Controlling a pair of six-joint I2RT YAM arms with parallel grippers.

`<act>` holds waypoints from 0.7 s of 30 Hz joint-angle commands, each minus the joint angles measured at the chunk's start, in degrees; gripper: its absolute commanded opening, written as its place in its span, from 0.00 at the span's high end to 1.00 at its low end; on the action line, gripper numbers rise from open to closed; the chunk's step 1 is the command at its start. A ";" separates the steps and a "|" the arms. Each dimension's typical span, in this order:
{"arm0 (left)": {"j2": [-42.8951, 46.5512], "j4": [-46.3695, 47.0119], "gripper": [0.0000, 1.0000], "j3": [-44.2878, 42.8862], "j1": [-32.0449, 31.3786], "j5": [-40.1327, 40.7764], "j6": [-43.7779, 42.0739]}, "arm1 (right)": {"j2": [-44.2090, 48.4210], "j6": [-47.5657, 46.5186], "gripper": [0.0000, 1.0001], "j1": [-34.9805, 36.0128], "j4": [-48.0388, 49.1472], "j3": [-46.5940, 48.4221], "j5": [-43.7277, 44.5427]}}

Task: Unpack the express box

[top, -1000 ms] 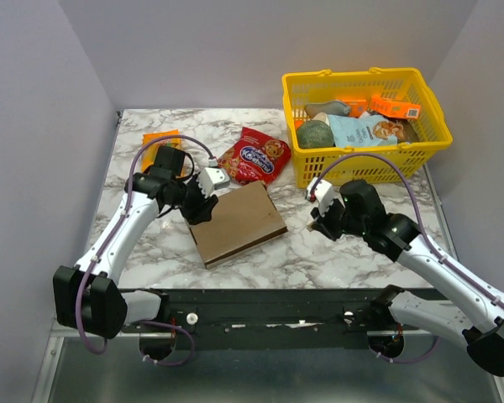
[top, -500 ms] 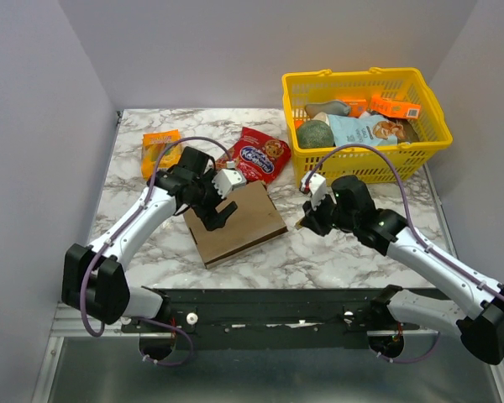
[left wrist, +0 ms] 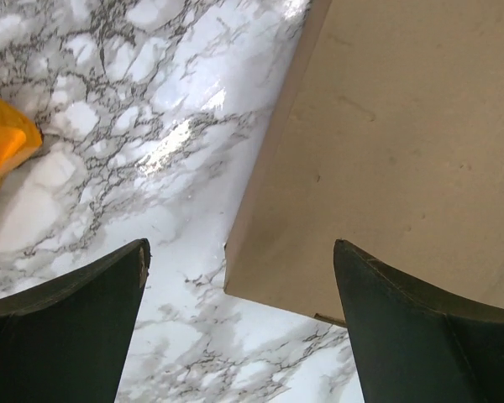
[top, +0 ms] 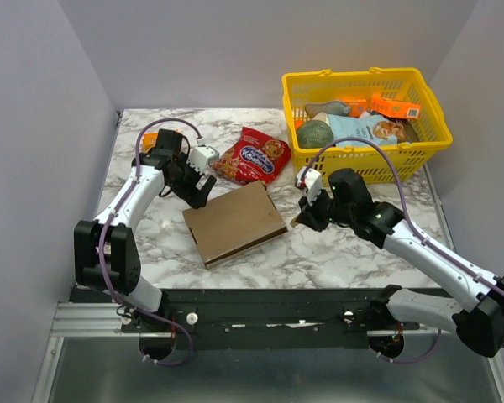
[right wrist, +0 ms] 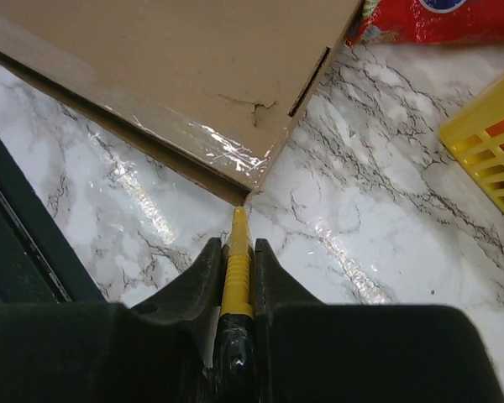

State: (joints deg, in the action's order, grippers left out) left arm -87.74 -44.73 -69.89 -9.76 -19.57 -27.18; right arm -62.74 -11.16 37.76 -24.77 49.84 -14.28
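Note:
The express box (top: 235,222) is a flat brown cardboard mailer lying closed on the marble table; it also shows in the left wrist view (left wrist: 403,143) and the right wrist view (right wrist: 176,67). My left gripper (top: 198,190) hovers just off the box's far left corner, its jaws wide open and empty (left wrist: 241,245). At the box's right corner, my right gripper (top: 303,217) is shut on a thin yellow tool (right wrist: 238,260). The tool's tip sits close to the taped corner of the box.
A yellow basket (top: 361,77) with several packaged items stands at the back right, its corner visible in the right wrist view (right wrist: 487,143). A red snack bag (top: 254,155) lies behind the box. An orange packet (top: 151,138) lies at the back left.
My left gripper opened wide and drew back from over the box to its far left corner. My right gripper moved left, closer to the box's right corner.

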 commanded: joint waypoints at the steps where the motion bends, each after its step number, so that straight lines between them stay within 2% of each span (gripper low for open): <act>1: -1.20 0.07 0.01 3.08 2.98 -2.57 3.88 | -1.59 -0.97 1.00 -0.14 -0.36 3.68 -1.62; 4: -1.11 1.75 0.01 5.37 5.97 -6.17 7.13 | -2.91 0.51 1.00 -0.14 -1.06 4.21 2.23; 7: 0.37 2.80 0.01 6.25 7.82 -6.53 7.84 | -3.09 0.61 0.99 -0.14 -0.80 2.37 5.49; 15: 5.04 0.79 0.01 7.75 9.23 -13.47 1.52 | -3.44 1.75 1.00 -0.14 -0.45 0.52 3.56; 19: 1.63 1.31 0.02 6.79 9.23 -20.40 -0.86 | -4.14 2.10 1.00 -0.14 -0.36 1.31 2.16; 21: -1.01 1.49 0.08 4.08 9.23 -21.64 -1.64 | -4.41 2.02 1.00 -0.14 -0.54 1.83 1.63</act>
State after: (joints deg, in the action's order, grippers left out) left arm -84.51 -43.35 -63.11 -0.56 -33.76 -25.50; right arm -66.65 -10.00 37.76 -25.39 50.92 -11.20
